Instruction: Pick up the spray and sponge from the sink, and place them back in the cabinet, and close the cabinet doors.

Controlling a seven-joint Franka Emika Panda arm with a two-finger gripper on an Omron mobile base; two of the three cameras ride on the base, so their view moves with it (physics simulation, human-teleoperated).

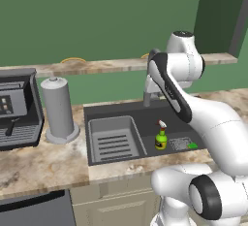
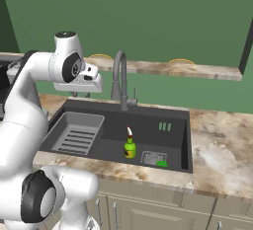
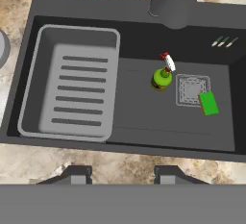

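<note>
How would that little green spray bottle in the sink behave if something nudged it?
The spray stands upright on a small base with a narrow neck, so it would probably tip rather than slide. Its round body would likely roll on the flat sink floor. It looks light.

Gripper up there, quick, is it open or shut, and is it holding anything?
Gripper: open, jaws apart and holding nothing, above the sink; the spray and sponge lie in it.

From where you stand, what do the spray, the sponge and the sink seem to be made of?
Spray: glossy lime-green body, probably plastic.
Sponge: flat matte green slab, likely foam.
Sink: dark-grey matte basin, perhaps composite or coated metal; its ribbed tray looks like grey plastic.
</note>
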